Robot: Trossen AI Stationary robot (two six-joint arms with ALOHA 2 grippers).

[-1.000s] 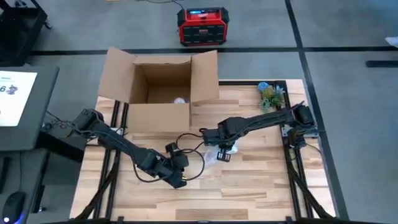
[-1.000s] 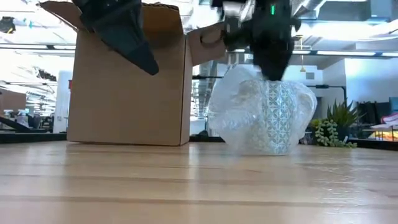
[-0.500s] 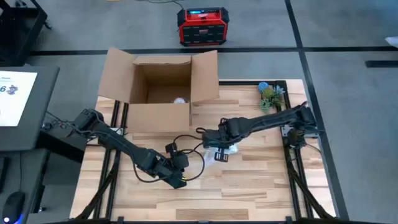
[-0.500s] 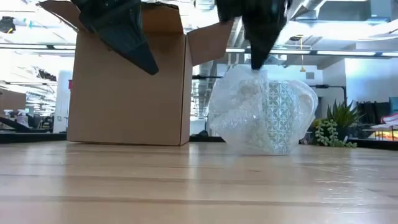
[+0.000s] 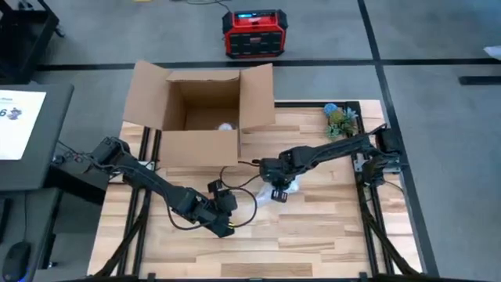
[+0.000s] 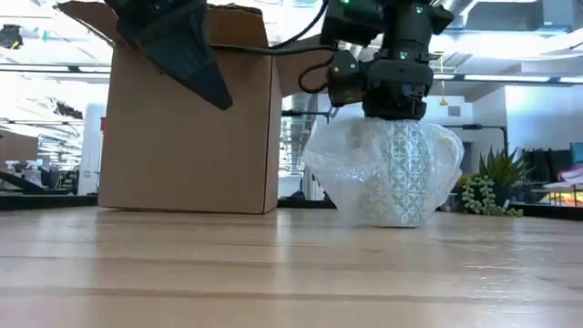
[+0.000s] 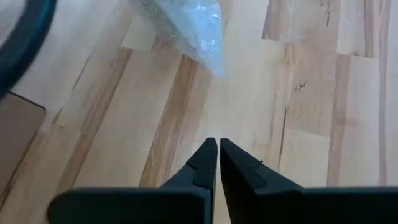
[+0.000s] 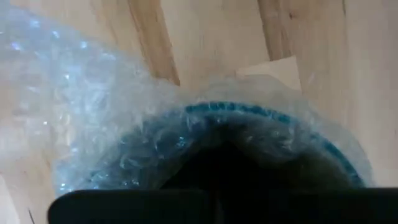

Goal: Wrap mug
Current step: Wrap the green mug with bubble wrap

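Right hand (image 5: pixel 279 190) over wrapped mug (image 5: pixel 286 188)

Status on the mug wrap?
Mostly done: bubble wrap already surrounds the mug, standing upright on the table. In hand: right gripper is down on the mug's top, tucking wrap. Left gripper waits shut. Left: let go and perhaps load the box.

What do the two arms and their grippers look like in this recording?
Both arms are dark, nearly black, built of slim jointed segments. The left gripper ends in two flat, tapering black fingers on a broad black crossbar. Thin black cables loop loosely beside both wrists in the high view. The right gripper has a blocky black housing with a small green light glowing above it. No lettering or markings are legible.
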